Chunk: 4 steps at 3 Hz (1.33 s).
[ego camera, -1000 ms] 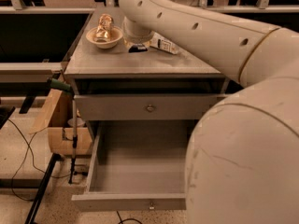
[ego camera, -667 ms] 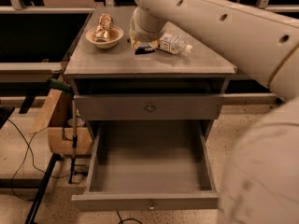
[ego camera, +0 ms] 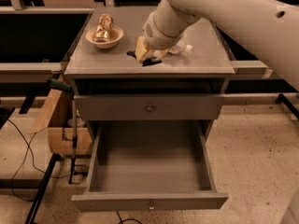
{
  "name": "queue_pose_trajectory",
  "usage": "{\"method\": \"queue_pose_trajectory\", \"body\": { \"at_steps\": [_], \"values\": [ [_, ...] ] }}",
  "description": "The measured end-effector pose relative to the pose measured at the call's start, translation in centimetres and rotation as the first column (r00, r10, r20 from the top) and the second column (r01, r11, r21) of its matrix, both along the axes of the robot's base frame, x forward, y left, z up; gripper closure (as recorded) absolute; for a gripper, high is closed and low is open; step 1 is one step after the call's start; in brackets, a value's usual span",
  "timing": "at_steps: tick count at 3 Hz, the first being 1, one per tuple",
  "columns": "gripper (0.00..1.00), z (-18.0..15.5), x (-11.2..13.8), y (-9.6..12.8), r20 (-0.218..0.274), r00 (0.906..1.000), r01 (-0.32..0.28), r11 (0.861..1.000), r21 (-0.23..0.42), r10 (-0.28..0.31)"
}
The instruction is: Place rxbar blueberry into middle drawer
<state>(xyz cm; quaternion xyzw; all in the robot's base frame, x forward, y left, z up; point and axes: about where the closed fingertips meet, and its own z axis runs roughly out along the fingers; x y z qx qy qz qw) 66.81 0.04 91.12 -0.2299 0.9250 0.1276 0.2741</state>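
Note:
The rxbar blueberry (ego camera: 150, 62) is a dark flat packet held above the grey cabinet top (ego camera: 117, 59), mostly covered by my gripper. My gripper (ego camera: 145, 53) is above the cabinet top, right over the packet, at the end of the white arm coming from the upper right. The middle drawer (ego camera: 149, 202) is pulled out below, a wide shallow grey tray with nothing in it. The packet is gripped.
A clear plastic bottle (ego camera: 183, 48) lies just right of the gripper, partly hidden by the wrist. A white bowl (ego camera: 113, 38) with a gold foil packet (ego camera: 103, 25) stands at the back left. The upper drawer front (ego camera: 149, 108) is closed. A wooden box (ego camera: 56, 120) and cables sit at the left.
The arm has swung back away from the camera, uncovering the open drawer. The gripper has moved across above the cabinet top with the dark packet.

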Motion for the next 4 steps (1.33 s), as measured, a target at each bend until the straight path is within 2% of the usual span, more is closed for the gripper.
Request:
{"method": "queue_pose_trajectory", "body": {
  "at_steps": [1, 2, 3, 4],
  "values": [
    [1.00, 0.0, -0.3, 0.3, 0.017, 0.9978, -0.064, 0.998, -0.021, 0.065],
    [1.00, 0.0, -0.3, 0.3, 0.017, 0.9978, -0.064, 0.998, -0.021, 0.065],
    [1.00, -1.4, -1.4, 0.7, 0.005, 0.9973, -0.073, 0.997, -0.005, 0.073],
    [1.00, -4.3, -4.8, 1.5, -0.032, 0.9942, -0.101, 0.994, 0.040, 0.102]
  ]
}}
